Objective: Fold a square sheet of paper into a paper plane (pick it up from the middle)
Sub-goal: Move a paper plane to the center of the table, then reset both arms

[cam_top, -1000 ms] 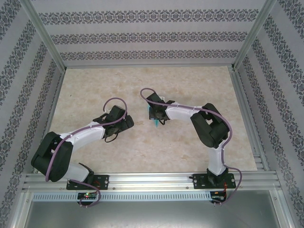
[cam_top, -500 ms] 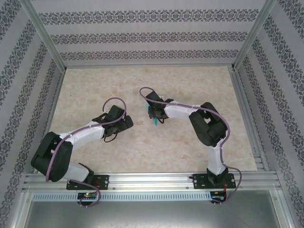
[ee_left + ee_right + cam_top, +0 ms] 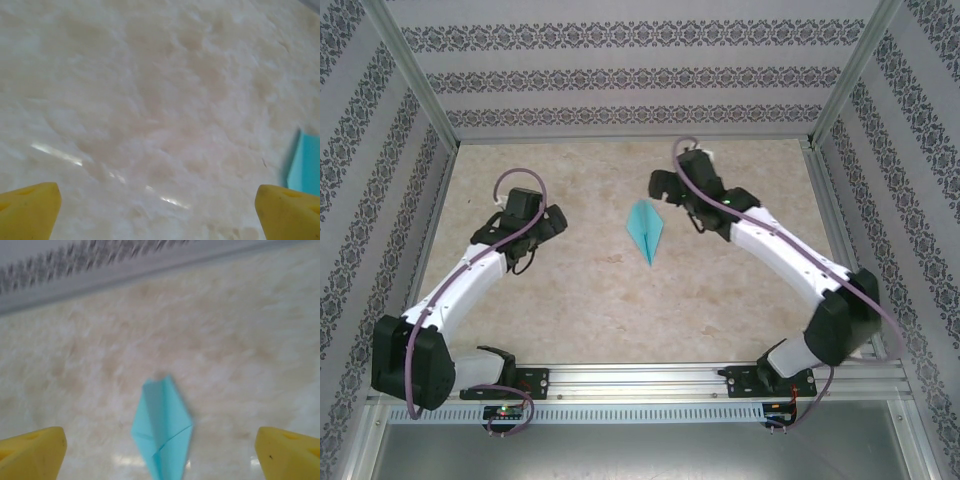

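The square sheet of paper, turquoise-blue, lies flat mid-table folded into a slim pointed paper plane (image 3: 645,231) with a centre crease, its sharp tip toward the near edge. Nothing touches it. My right gripper (image 3: 667,186) hangs to its upper right, open; in the right wrist view the plane (image 3: 163,430) lies on the table below and between the yellow fingertips (image 3: 34,452). My left gripper (image 3: 546,226) stands open well left of the plane, with bare table between its yellow fingertips (image 3: 27,210). A turquoise edge of the plane (image 3: 306,167) shows at the right of the left wrist view.
The marble-patterned table (image 3: 570,300) is enclosed by patterned walls (image 3: 620,80) and aluminium posts. A metal rail (image 3: 640,380) runs along the near edge, where both arm bases are bolted.
The right gripper has opened and let go of the paper, which now lies free mid-table. Both arms have drawn back from the centre, left arm leftward, right arm up and slightly to the right.
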{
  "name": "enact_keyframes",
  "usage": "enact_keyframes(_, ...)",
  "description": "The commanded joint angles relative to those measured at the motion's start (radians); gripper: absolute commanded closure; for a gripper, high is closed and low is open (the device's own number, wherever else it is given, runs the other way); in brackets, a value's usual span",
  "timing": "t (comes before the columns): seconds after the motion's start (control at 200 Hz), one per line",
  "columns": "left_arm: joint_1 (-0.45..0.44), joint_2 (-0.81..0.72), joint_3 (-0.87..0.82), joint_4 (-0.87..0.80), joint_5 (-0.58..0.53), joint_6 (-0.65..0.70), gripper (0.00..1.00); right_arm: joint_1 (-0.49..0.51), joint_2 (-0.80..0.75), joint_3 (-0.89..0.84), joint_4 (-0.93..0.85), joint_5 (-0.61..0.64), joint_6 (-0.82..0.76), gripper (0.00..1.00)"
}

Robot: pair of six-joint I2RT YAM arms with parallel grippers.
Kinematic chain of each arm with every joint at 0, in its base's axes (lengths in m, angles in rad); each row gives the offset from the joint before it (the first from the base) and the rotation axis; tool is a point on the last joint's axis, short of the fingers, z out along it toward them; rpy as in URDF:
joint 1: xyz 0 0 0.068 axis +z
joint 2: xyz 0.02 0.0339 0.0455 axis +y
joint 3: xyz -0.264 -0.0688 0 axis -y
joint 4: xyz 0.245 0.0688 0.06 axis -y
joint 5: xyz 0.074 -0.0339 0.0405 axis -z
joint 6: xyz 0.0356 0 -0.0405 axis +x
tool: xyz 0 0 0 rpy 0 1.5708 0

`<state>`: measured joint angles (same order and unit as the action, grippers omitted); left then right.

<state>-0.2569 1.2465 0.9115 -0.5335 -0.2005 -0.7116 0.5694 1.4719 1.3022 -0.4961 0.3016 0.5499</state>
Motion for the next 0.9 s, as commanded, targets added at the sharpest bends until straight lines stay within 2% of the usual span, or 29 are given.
enact_keyframes(0.0, 0.065, -0.043, -0.021, -0.002, -0.063, 0.144, 0.00, -0.072, -0.081, -0.126, 0.007, 0.176, -0.112, 0.02)
enact_keyframes(0.09, 0.105, -0.084, -0.071, 0.072, -0.105, 0.211, 0.00, -0.145, -0.167, -0.256, 0.098, 0.281, -0.186, 0.02)
enact_keyframes(0.185, 0.124, -0.139, -0.148, 0.183, -0.203, 0.272, 0.00, -0.244, -0.240, -0.400, 0.216, 0.358, -0.238, 0.02)
enact_keyframes(0.305, 0.136, -0.211, -0.289, 0.361, -0.386, 0.276, 0.00, -0.372, -0.288, -0.576, 0.407, 0.342, -0.288, 0.02)
enact_keyframes(0.375, 0.142, -0.237, -0.382, 0.512, -0.398, 0.311, 0.00, -0.424, -0.291, -0.651, 0.502, 0.322, -0.300, 0.02)
enact_keyframes(0.51, 0.145, -0.235, -0.483, 0.660, -0.429, 0.396, 0.00, -0.483, -0.251, -0.725, 0.630, 0.310, -0.345, 0.02)
enact_keyframes(0.58, 0.153, -0.208, -0.521, 0.735, -0.407, 0.456, 0.00, -0.488, -0.219, -0.752, 0.711, 0.298, -0.385, 0.02)
enact_keyframes(0.714, 0.177, -0.111, -0.580, 0.933, -0.298, 0.531, 0.00, -0.491, -0.132, -0.803, 0.910, 0.251, -0.452, 0.02)
enact_keyframes(0.774, 0.181, -0.086, -0.573, 0.964, -0.243, 0.566, 0.00, -0.490, -0.123, -0.788, 0.895, 0.220, -0.479, 0.02)
enact_keyframes(0.894, 0.184, -0.044, -0.591, 1.091, -0.163, 0.635, 0.00, -0.492, -0.113, -0.828, 1.031, 0.149, -0.536, 0.02)
